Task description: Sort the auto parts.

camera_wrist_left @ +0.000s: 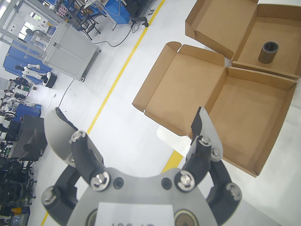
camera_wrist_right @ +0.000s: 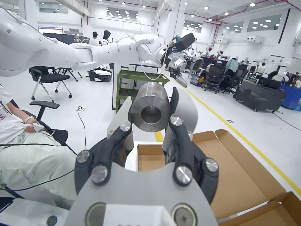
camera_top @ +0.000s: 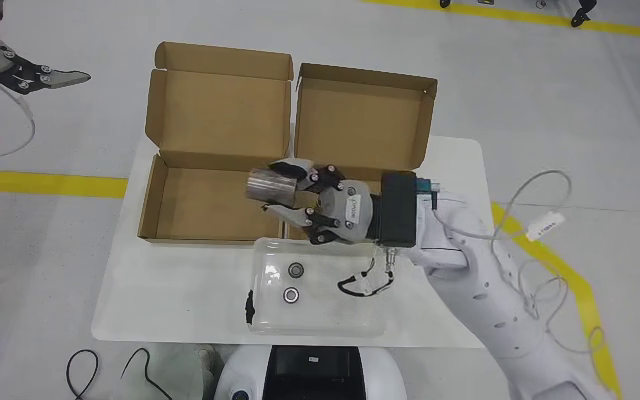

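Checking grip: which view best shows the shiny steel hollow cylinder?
Right wrist view: the shiny steel hollow cylinder is end-on, clamped in the right gripper. Top view gives its side above a cardboard box. Left wrist view has another, dark cylinder.

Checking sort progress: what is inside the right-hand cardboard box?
The left wrist view shows one dark hollow cylinder upright on the floor of the right-hand box. From above, the right gripper, holding a metal cylinder, covers most of that floor.
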Robot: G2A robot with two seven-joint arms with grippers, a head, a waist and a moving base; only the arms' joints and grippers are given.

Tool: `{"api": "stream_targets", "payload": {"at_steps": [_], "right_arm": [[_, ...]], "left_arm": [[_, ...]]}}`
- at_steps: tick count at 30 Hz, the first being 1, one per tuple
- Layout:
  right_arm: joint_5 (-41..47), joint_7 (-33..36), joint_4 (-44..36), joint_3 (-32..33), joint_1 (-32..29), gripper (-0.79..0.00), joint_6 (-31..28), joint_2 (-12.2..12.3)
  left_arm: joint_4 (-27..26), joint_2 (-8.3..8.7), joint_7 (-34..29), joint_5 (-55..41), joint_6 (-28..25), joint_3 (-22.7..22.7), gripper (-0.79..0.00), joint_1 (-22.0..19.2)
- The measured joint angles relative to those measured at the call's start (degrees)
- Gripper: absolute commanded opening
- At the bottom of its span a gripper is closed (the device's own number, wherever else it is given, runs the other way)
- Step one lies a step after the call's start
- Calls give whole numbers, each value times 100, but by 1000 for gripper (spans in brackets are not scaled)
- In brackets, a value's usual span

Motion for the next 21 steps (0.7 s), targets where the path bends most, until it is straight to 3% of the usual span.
{"api": "stream_targets", "payload": {"at_steps": [21], "right_arm": [[-575, -207, -605, 624, -646, -785, -41, 92]], "left_arm": [[0, 0, 0, 0, 0, 0, 0, 0]]}}
